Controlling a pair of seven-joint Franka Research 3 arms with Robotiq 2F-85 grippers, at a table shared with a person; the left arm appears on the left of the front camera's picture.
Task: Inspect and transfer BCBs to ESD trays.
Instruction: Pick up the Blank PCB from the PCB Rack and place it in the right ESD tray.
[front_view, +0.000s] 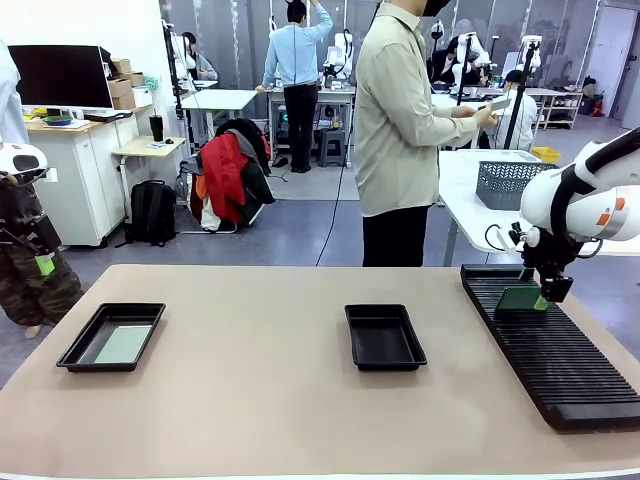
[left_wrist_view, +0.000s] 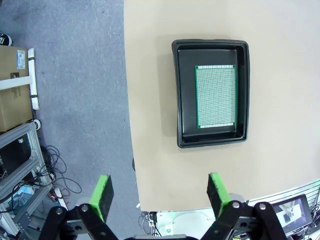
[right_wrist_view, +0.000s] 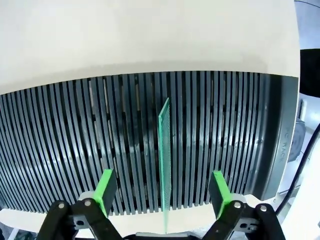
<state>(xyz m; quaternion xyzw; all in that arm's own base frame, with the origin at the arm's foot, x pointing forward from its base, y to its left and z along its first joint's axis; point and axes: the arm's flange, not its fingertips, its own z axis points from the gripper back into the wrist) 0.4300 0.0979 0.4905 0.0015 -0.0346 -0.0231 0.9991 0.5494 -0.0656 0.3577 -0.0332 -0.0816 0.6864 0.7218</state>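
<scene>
- Left gripper (left_wrist_view: 159, 192): jaws apart, nothing between the green pads (left_wrist_view: 102, 192). It hangs high over the far-left corner of the tabletop (left_wrist_view: 280, 75), with grey floor showing beside that corner.
- Left ESD tray (front_view: 72, 355): sits on the left part of the tabletop. In the left wrist view the same left ESD tray (left_wrist_view: 177, 95) lies ahead of the open gripper and well apart from it.
- Flat BCB (left_wrist_view: 215, 97): a green perforated board lying flat on the tray floor, closer to one long wall than the other. In the front view the flat BCB (front_view: 123, 345) looks pale grey-green.
- Middle ESD tray (front_view: 385, 340): black, near the tabletop centre, its floor bare.
- Slotted rack (front_view: 560, 360): long, black and ribbed, running along the right side of the tabletop.
- Right gripper (right_wrist_view: 163, 192): jaws apart, lowered over the far end of the slotted rack (right_wrist_view: 75, 140). In the front view the right gripper (front_view: 545, 295) points down.
- Standing BCB (right_wrist_view: 164, 150): upright on edge in a rack slot, between the two pads with a gap on each side; neither pad touches it. From the front the standing BCB (front_view: 518, 298) is just beside the fingertips.
- Person (front_view: 400, 130): stands at the far side, turned to the right, holding a thin pale board (front_view: 500, 102) in a raised hand (front_view: 487, 116).
- Wire-mesh basket (front_view: 510, 183): on a white table beyond the rack.
</scene>
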